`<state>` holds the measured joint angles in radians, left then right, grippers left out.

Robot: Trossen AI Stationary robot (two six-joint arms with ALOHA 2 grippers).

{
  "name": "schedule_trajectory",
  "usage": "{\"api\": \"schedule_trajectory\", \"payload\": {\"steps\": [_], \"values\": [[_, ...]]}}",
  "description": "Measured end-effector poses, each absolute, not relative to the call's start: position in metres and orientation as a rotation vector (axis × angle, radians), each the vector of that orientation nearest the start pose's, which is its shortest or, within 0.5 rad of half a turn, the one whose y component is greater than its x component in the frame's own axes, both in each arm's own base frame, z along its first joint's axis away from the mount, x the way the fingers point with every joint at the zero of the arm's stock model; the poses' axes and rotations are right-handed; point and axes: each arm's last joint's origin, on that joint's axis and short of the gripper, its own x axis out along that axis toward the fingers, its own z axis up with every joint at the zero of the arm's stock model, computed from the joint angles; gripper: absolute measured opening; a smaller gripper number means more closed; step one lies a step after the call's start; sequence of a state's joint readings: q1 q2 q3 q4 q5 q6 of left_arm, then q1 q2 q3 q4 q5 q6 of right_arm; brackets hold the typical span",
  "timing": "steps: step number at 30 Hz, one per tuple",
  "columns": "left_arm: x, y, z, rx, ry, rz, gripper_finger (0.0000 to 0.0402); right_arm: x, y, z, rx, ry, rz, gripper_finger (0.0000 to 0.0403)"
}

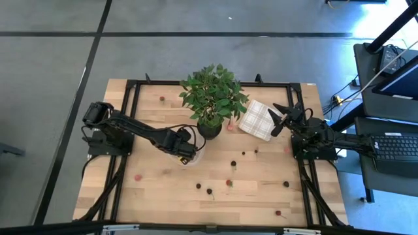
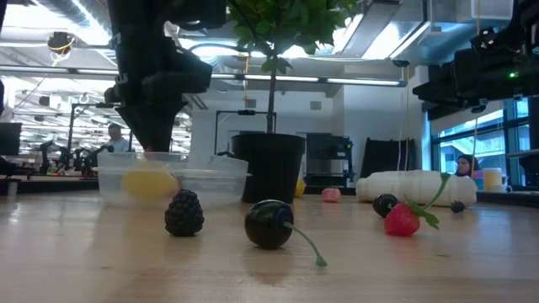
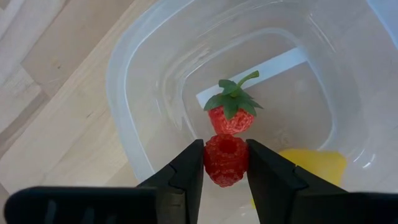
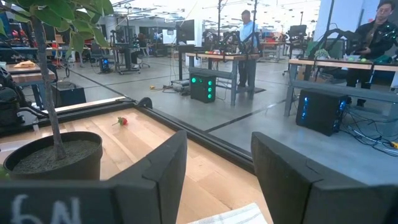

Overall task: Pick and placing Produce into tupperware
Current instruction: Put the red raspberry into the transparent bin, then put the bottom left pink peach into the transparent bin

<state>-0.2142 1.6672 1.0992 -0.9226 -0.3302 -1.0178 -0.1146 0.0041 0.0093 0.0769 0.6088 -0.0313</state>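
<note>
The left arm reaches from its base at the table's left edge across to the middle, its wrist bent down over the clear tupperware (image 1: 188,156), which sits just left of the potted plant (image 1: 212,98). The left gripper (image 3: 225,163) points down into the container, its two dark fingers closed narrowly on a red raspberry (image 3: 225,160). Inside the tupperware (image 3: 149,81) a strawberry (image 3: 231,112) with green leaves lies just beyond the held berry, and a yellow piece (image 3: 314,165) lies at one side, partly cut off behind a finger.

The right arm waits at the table's right edge, folded back, with the right gripper (image 4: 217,171) raised off the table and its fingers partly open with nothing between them. It faces past the plant pot (image 4: 53,155) toward the room, and a small red fruit (image 4: 122,121) lies on the far wood.

In the low view the left arm is a dark mass above the tupperware (image 2: 210,181), hiding the gripper tips; the yellow piece shows through the wall. A blackberry (image 2: 184,213), a dark cherry (image 2: 269,224) and another strawberry (image 2: 402,219) lie loose on the table (image 1: 261,196). In the high view the scattered produce shows as tiny dots, too small to name. The checked cloth (image 1: 258,119) lies right of the plant.
</note>
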Motion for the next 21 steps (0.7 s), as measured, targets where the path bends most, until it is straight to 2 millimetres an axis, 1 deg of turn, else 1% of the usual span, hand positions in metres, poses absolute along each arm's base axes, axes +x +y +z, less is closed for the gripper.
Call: {"api": "schedule_trajectory", "payload": {"steps": [7,9,11,17,21], "values": [[0.2872,-0.0530,0.1902,-0.434,1.216,0.776,0.0107,0.0894,-0.0270,0.1733,-0.010,-0.070,-0.725,0.0182],[0.2871,-0.0531,0.1902,-0.436,1.217,0.775,0.0114,0.0894,-0.0270,0.1734,-0.010,-0.070,-0.724,0.0182],[0.2871,-0.0531,0.1902,-0.436,1.217,0.775,0.0129,0.0894,-0.0270,0.1734,-0.009,-0.070,-0.725,0.0182],[0.2871,-0.0530,0.1902,-0.439,1.216,0.778,0.0192,0.0894,-0.0270,0.1734,-0.009,-0.070,-0.725,0.0182],[0.2869,-0.0541,0.1902,-0.433,1.219,0.771,0.0211,0.0894,-0.0270,0.1733,-0.010,-0.070,-0.724,0.0182]]}}
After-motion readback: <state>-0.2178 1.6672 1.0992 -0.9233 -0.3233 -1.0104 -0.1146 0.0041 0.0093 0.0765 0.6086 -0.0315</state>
